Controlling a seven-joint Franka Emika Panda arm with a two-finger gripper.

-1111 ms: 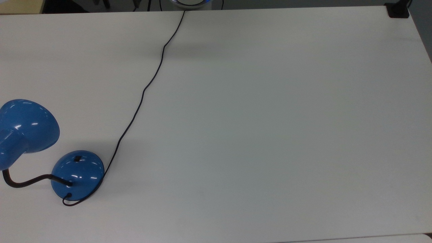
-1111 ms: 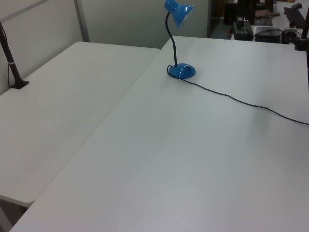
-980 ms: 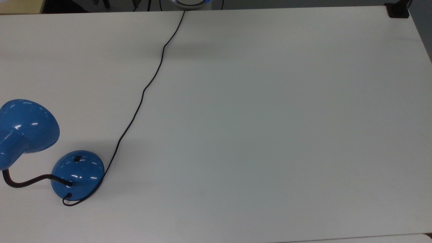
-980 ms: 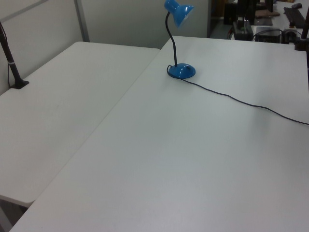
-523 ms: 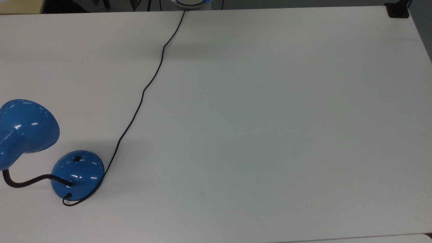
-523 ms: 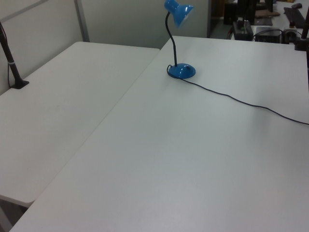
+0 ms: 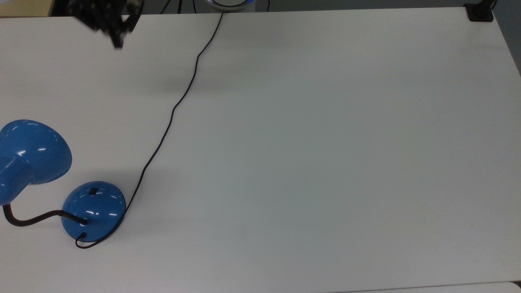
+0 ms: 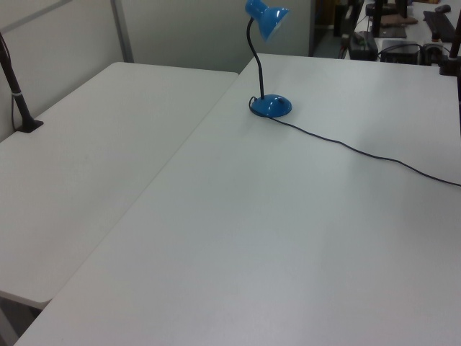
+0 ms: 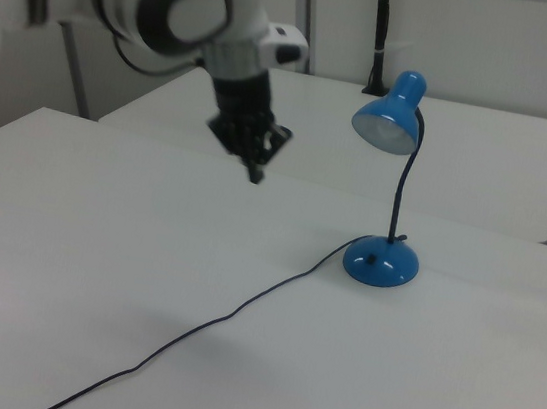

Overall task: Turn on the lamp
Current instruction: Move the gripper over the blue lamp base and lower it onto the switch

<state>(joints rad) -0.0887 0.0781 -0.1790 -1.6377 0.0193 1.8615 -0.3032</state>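
Note:
The lamp stands on the white table (image 7: 325, 142) at the top view's lower left, with its domed blue base (image 7: 93, 211), small black switch (image 7: 93, 191) and blue shade (image 7: 34, 150) on a black bent neck. Its thin black cord (image 7: 171, 118) runs up to the table's far edge. The lamp base (image 8: 271, 106) sits far back in the left view; in the right view the shade (image 9: 391, 119) looks unlit above the base (image 9: 380, 261). My gripper (image 7: 117, 40) hangs shut and empty near the top view's upper left, high above the table and well apart from the lamp, left of it in the right view (image 9: 254, 170).
A black clamp (image 7: 480, 14) sits on the table's corner at the top view's upper right. A second white table (image 8: 86, 158) adjoins at the left view's left, with a black post (image 8: 18, 94) on it. Dark equipment (image 8: 396, 43) stands beyond the far edge.
My gripper has come into the top view at its upper left; before, it was out of that picture. The lamp and its cord have not moved.

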